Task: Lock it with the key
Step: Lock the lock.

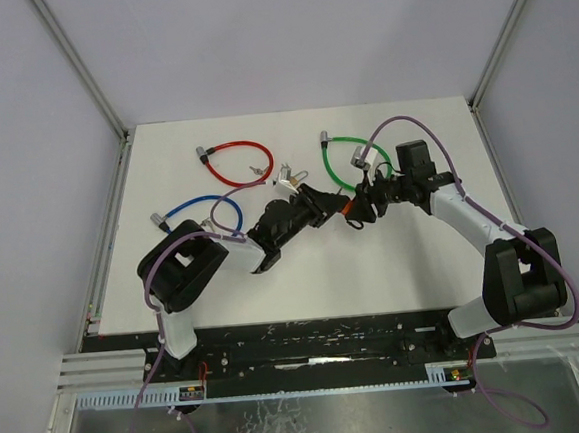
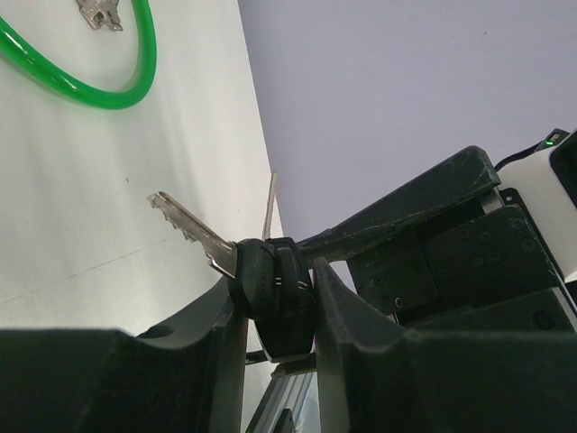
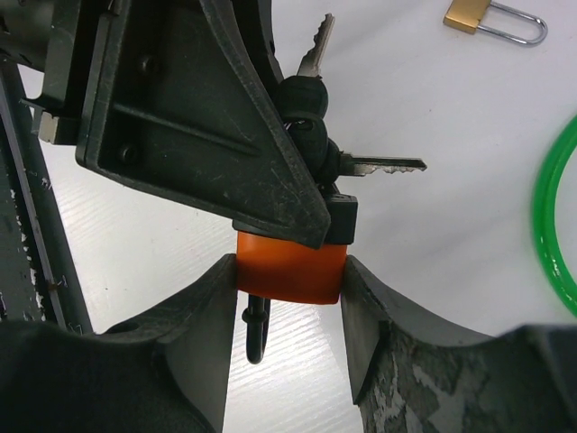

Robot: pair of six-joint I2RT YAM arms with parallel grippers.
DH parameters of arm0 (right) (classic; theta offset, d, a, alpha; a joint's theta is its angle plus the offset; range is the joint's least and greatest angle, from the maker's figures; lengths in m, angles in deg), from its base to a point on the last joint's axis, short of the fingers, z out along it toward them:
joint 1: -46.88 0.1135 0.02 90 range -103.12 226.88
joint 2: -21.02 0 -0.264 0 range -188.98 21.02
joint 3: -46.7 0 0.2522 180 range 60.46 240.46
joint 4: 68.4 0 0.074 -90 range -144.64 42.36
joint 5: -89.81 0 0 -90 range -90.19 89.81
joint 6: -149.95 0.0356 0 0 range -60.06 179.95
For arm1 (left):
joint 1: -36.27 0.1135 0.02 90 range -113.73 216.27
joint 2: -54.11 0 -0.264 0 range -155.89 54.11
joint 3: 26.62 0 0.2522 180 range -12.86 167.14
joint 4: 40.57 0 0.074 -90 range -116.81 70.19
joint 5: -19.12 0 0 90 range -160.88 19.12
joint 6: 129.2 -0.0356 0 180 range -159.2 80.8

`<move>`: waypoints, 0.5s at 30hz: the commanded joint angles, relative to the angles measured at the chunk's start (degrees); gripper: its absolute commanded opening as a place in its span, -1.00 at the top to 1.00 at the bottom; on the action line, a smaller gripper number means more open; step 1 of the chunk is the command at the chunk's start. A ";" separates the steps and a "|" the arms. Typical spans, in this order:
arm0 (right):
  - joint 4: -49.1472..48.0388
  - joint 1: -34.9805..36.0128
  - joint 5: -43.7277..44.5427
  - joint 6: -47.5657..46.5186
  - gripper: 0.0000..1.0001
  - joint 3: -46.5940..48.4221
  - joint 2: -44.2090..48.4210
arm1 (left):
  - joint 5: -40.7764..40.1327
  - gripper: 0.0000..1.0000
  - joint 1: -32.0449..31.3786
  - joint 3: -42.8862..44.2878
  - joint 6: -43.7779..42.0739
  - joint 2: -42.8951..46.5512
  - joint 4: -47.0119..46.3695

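The right gripper clamps the orange padlock. The left gripper, nearly closed, pinches the black key heads right against that padlock. The next move probably calls for seating one key and turning it.

place: robot lab cell | cues: bare white tabletop, plain grey panel walls, aluminium frame posts, black mounting rail with two arms bolted on (slotted cable duct just below)

The right pincer clamps an orange padlock between its fingers, with a black shackle hanging below. Above it, the left pincer presses against black-headed keys. On the bench lie a brass padlock and a green cable.
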 commanded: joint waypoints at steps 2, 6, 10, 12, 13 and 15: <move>1.36 0.41 -2.42 0.54 0.09 3.26 0.66 | 3.34 0.99 0.97 -1.72 -1.33 0.26 -13.36; 6.63 0.35 -4.98 -0.10 -0.15 5.94 -1.64 | 4.70 0.99 1.96 -2.98 -2.33 0.87 -15.85; 13.66 0.30 -8.78 -2.06 -0.35 9.94 -4.52 | 7.14 0.99 3.10 -4.45 -4.85 2.03 -18.27; 14.89 0.30 -10.25 -1.79 -0.42 10.75 -5.17 | 8.35 0.99 3.42 -5.08 -6.82 2.60 -18.66; 14.97 0.26 -10.67 -1.21 -0.43 10.76 -5.32 | 8.94 0.99 3.47 -5.31 -7.59 2.93 -18.68; 15.49 0.26 -11.41 -0.94 -0.44 11.05 -5.59 | 9.54 0.99 3.70 -5.99 -8.85 3.59 -19.42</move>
